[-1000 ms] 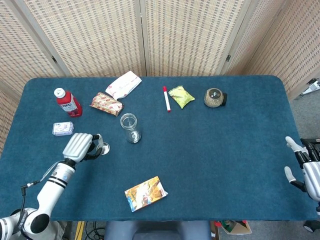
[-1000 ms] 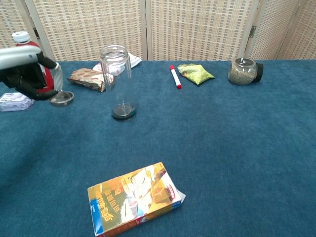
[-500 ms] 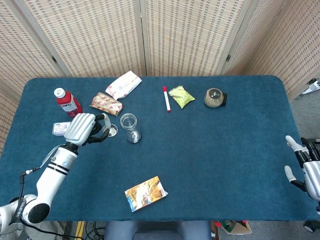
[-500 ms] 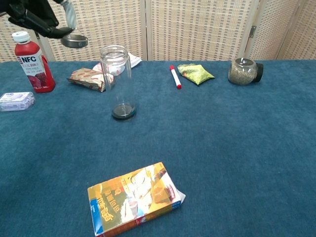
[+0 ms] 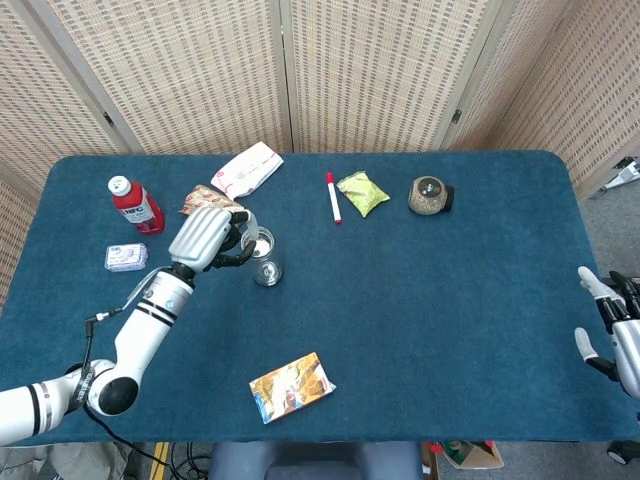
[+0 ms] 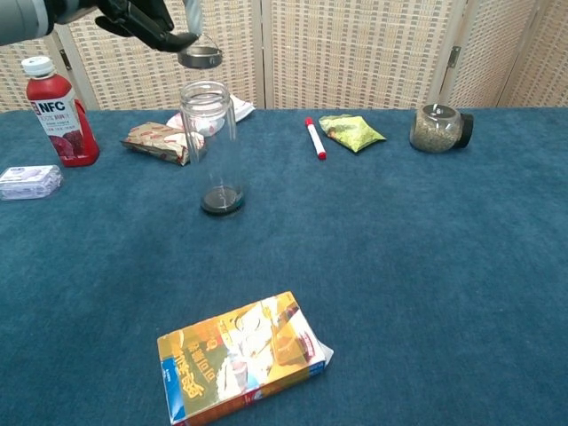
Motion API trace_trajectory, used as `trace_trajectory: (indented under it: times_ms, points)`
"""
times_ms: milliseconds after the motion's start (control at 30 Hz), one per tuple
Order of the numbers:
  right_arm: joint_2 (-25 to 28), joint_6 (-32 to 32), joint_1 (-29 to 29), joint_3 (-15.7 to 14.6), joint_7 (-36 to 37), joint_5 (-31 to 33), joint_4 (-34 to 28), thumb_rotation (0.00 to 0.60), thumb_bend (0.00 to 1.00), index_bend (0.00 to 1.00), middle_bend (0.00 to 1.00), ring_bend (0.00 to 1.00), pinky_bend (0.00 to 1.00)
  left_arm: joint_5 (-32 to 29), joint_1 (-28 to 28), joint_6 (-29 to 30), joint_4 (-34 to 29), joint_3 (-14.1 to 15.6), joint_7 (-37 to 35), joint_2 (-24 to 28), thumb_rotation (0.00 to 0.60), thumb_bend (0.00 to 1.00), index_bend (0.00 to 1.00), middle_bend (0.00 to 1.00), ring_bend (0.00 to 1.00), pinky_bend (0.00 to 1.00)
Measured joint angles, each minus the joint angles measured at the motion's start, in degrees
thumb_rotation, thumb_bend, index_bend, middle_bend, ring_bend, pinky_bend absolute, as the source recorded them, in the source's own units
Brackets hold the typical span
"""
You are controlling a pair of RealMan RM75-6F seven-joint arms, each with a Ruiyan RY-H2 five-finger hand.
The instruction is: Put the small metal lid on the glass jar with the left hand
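A clear glass jar (image 6: 211,146) stands upright and uncovered on the blue table; in the head view the jar (image 5: 262,262) is just right of my left hand. My left hand (image 6: 133,18) holds the small metal lid (image 6: 200,58) by its fingertips, a little above the jar's mouth and slightly to its left. From above, my left hand (image 5: 208,240) hides only the left edge of the lid. My right hand (image 5: 608,325) hangs off the table's right edge, fingers apart, holding nothing.
A red juice bottle (image 6: 54,112), a snack packet (image 6: 158,142) and a small white pack (image 6: 28,181) lie left of the jar. A red marker (image 6: 313,138), green pouch (image 6: 351,131) and round jar (image 6: 438,128) sit at the back. A colourful box (image 6: 241,356) lies in front.
My left hand has carried the lid up off the table and rightward, from beside the white pack to just above the jar's mouth. The right hand has barely shifted.
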Motion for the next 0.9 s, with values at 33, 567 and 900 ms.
trace_trajectory:
  times_ms: [33,567,900]
  points:
    - [0.06,0.04,-0.04,0.01,-0.04,0.05,-0.07,0.6,0.42,0.05,0.23,0.06,0.13,-0.41,-0.46,-0.2,0.58,0.05,0.24,-0.46,0.6,0.46,0.61,1.0,1.0,1.0]
    - [0.03,0.0,-0.59,-0.08,0.49,0.83,0.46,0.6,0.42,0.05,0.23,0.06,0.13,-4.46,-4.43,-1.4,9.0,2.31,2.89,-5.19,0.6,0.46,0.61,1.0,1.0,1.0]
    - [-0.27,-0.18,-0.63,-0.07,0.82,0.98,0.91,0.6,0.42,0.05,0.23,0.06,0.13,-4.66,-4.0,-0.92,9.93,3.33,2.67,-4.42,0.6,0.46,0.61,1.0,1.0,1.0]
